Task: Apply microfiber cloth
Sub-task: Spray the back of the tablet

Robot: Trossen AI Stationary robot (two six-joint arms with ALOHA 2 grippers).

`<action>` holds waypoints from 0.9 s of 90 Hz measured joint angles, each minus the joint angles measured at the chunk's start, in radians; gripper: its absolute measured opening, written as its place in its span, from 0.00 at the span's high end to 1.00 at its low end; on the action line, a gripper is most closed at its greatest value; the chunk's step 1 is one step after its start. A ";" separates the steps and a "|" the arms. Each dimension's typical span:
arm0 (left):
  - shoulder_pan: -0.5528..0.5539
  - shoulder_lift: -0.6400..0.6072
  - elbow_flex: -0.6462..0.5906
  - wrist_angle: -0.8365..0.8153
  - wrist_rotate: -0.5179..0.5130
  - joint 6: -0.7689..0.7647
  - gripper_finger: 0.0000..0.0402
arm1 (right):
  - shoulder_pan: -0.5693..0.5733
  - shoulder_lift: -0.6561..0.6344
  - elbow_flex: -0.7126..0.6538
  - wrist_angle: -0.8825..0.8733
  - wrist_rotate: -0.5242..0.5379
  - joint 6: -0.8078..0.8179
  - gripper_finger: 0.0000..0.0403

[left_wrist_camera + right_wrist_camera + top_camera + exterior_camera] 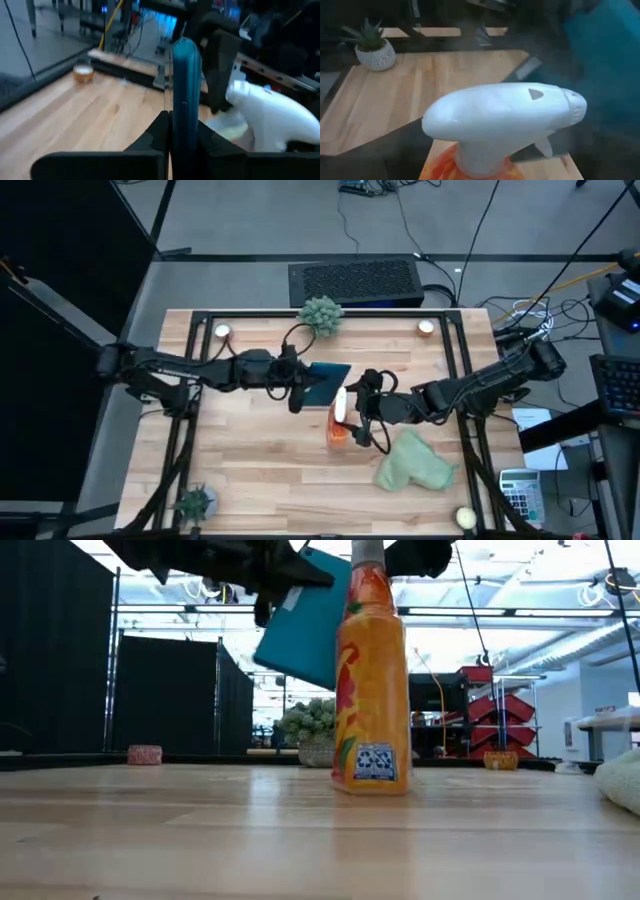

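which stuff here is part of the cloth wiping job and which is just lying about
Job: rumpled pale green microfiber cloth; dark teal tablet, gripped by left claw; orange spray bottle, white head at right claw.

Lying about: spiky potted plants; small candles.

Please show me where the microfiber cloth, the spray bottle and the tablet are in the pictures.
microfiber cloth (413, 463): high view, middle of the rumpled pale green fabric.
spray bottle (372, 690): low view, orange body above the label.
tablet (326, 383): high view, teal face, beside the left hand.
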 joint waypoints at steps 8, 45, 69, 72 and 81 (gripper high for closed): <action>0.009 0.037 0.000 0.107 0.004 0.021 0.97 | 0.000 0.000 0.000 0.012 -0.003 -0.002 0.02; 0.020 0.134 0.041 0.306 0.111 -0.013 0.97 | 0.000 0.006 0.000 0.018 -0.006 -0.017 0.09; 0.021 0.141 0.048 0.304 0.114 -0.013 0.97 | 0.000 0.006 0.000 0.011 -0.001 -0.012 0.31; 0.021 0.141 0.048 0.303 0.115 -0.013 0.97 | 0.000 0.006 0.000 0.012 -0.004 -0.009 0.34; 0.021 0.141 0.048 0.303 0.124 -0.013 0.97 | 0.000 0.006 0.000 0.008 -0.005 -0.009 0.43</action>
